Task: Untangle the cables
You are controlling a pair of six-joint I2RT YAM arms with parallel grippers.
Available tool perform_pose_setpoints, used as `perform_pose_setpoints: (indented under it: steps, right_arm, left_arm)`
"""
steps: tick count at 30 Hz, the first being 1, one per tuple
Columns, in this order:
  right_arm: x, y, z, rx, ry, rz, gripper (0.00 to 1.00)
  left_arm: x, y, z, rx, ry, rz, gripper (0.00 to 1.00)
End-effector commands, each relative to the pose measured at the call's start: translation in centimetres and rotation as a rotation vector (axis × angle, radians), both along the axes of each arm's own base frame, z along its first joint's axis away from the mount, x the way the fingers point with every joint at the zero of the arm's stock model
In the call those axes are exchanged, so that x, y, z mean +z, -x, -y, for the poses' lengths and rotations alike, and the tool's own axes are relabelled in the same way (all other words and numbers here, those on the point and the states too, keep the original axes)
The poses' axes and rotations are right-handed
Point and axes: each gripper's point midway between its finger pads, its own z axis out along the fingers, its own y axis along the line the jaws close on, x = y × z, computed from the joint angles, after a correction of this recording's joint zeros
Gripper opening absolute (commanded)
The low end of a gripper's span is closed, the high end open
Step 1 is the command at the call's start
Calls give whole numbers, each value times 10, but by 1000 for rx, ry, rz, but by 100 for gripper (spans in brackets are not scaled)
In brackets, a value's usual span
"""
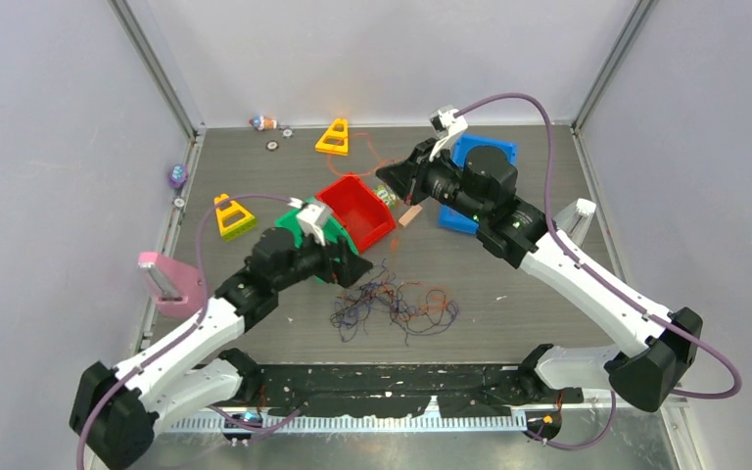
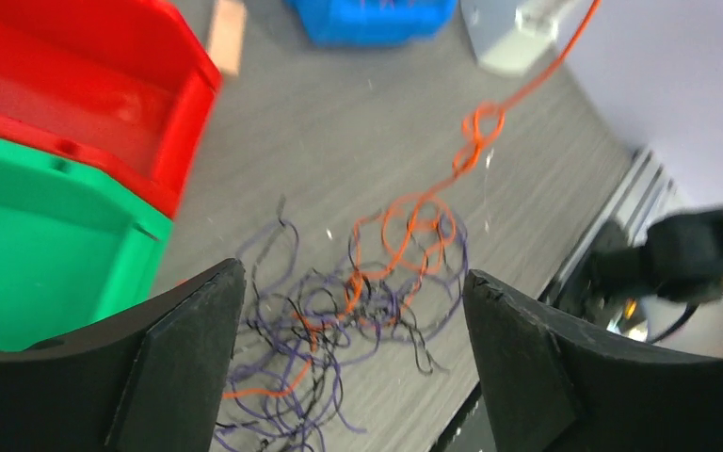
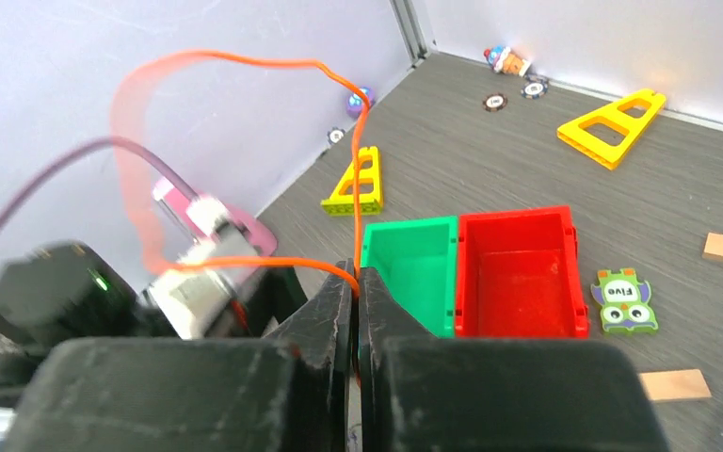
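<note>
- The cables (image 1: 392, 305) lie in a loose orange and dark purple tangle on the table, just on the near side of the red bin (image 1: 377, 233).
- The right hand (image 3: 356, 282) hangs over the far side of the red bin, pinched tight on one orange cable (image 3: 362, 169), which loops above its fingers.
- The left hand (image 2: 353, 282) hovers over the tangle, spread wide and holding nothing.
- The step looks like drawing a single orange strand out of the heap.
- Next, the left hand likely needs to drop and pin the dark strands so the orange one slides free.
- A small knot (image 2: 480, 127) in the strand leading away from the heap may snag.
- The green bin (image 2: 47, 235) touches the red bin's left side, crowding the left hand's descent.
- A wooden block (image 1: 410, 216) and a blue bin (image 1: 470, 147) sit right of the red bin; one yellow triangle lies beyond it, another left of the green bin.
</note>
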Motion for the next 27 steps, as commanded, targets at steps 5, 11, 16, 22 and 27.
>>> perform_pose_setpoints:
  steps: [5, 11, 16, 22, 27]
  right_arm:
    - [67, 1, 23, -88, -127, 42, 5]
    - [92, 1, 39, -125, -158, 75, 5]
    - [99, -1, 54, -166, -151, 85, 5]
    - [123, -8, 94, -283, -121, 139, 5]
    - [145, -17, 137, -426, -114, 187, 5]
  left_arm:
    - [-56, -4, 26, -55, -173, -55, 81]
    - [-105, 12, 43, -103, -188, -182, 63]
    - [-141, 23, 52, -126, -186, -269, 33]
    - [-154, 37, 61, -198, -139, -306, 0]
    - [-167, 42, 56, -201, -169, -326, 0]
